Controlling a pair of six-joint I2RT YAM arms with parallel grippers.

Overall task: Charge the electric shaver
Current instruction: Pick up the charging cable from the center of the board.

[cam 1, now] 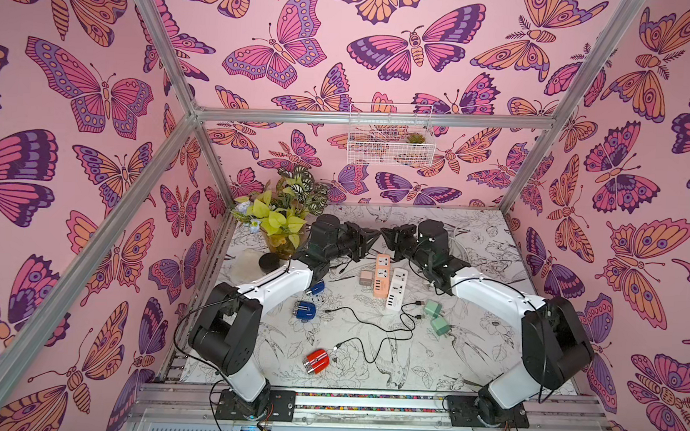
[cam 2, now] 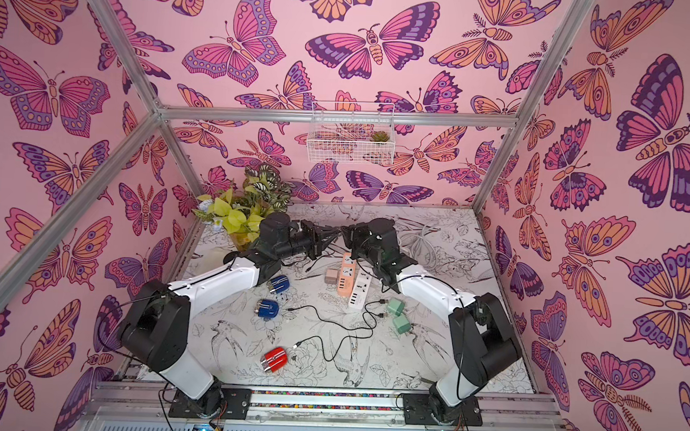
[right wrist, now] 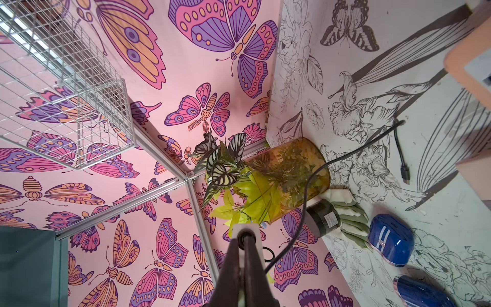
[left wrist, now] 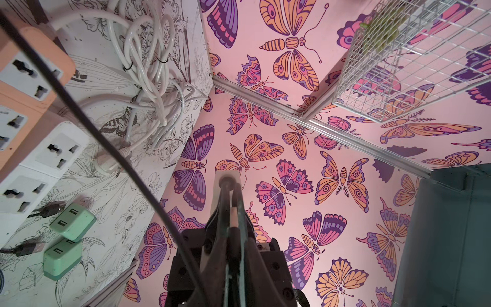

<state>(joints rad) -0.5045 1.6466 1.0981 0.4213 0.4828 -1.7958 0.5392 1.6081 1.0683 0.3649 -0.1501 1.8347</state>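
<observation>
Left pincer (left wrist: 230, 187) narrow, grip unclear; right pincer (right wrist: 244, 240) pressed shut; tips meeting at small white piece (right wrist: 254, 229), black cable (right wrist: 305, 191) trailing from there down to table (cam 1: 469, 350) below.

bare tabletop (cam 1: 468, 370) at the near right; black cable (cam 1: 388, 330) loops mid-table, power strips (cam 1: 396, 286) and potted plant (cam 1: 283, 222) farther back
</observation>
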